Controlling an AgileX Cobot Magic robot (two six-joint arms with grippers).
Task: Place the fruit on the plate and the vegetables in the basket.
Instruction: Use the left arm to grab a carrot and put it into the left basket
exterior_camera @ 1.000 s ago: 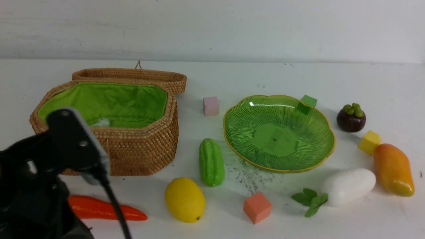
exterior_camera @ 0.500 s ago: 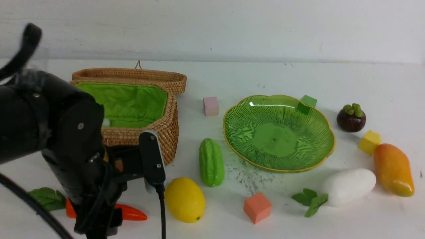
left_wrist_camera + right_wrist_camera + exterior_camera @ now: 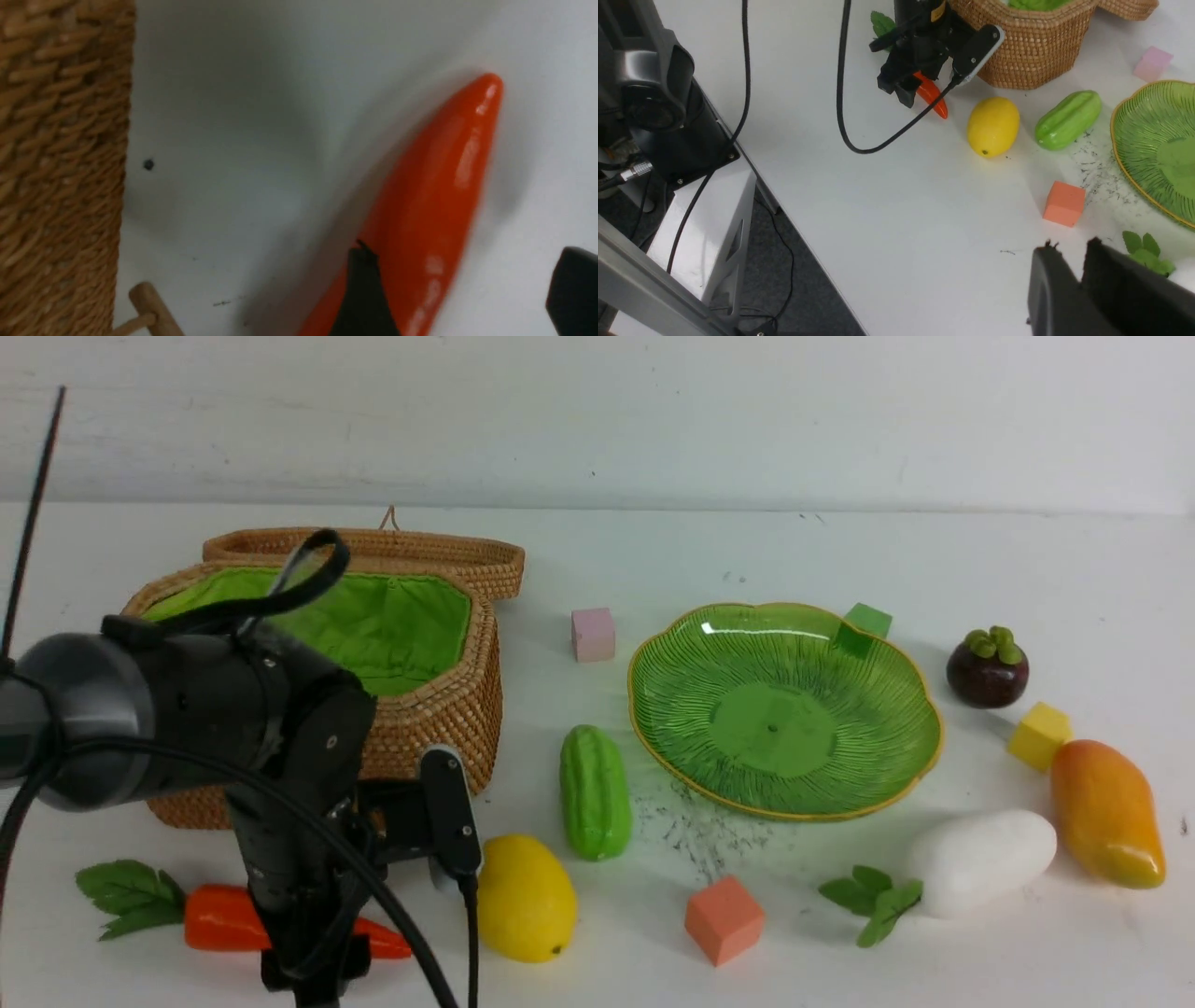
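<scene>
The orange carrot (image 3: 219,919) lies near the front left, leaves to the left. My left gripper (image 3: 467,289) is open and low over it, one finger (image 3: 364,298) against its side and the other out on the table; from the front my left arm (image 3: 187,728) covers its middle. The lemon (image 3: 526,896), cucumber (image 3: 595,791), radish (image 3: 980,859), mango (image 3: 1106,812) and mangosteen (image 3: 987,667) rest on the table around the bare green plate (image 3: 784,709). The lined basket (image 3: 439,709) stands open behind the carrot. My right gripper (image 3: 1070,249) is shut and holds nothing, held high above the table.
Small cubes dot the table: pink (image 3: 593,634), green (image 3: 864,625) behind the plate, yellow (image 3: 1038,735) and orange (image 3: 724,919). The basket's woven lid (image 3: 373,546) lies behind it. A cable (image 3: 878,140) trails from the left wrist. The table's edge (image 3: 794,219) runs close by.
My left arm has swung in from the lower left and come down over the carrot beside the lemon. The carrot's leaves now show. Nothing else has moved.
</scene>
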